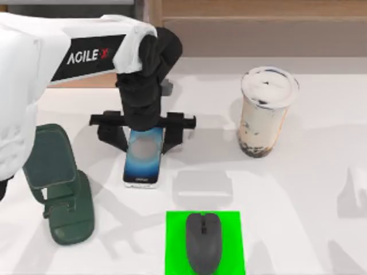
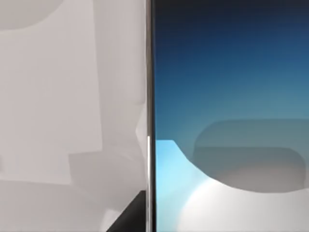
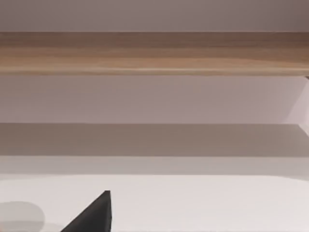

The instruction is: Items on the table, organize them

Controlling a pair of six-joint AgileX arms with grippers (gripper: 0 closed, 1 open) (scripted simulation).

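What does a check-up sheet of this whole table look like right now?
Surface: white table, flat, bare in places.
Job's things: phone held up in the left gripper, screen lit; mouse on a green mat; milk-tea cup upright at the right, lid on.
Clutter: dark green phone stand at the left.
Grippers: left gripper holding the phone at its far end; a dark piece of the right gripper shows in the right wrist view.
Cables: nothing seen.
Surroundings: wooden ledge behind the table.

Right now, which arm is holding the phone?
Left. Its gripper is holding the phone at its far end, with the screen close under the wrist camera. The right arm is off to the side.
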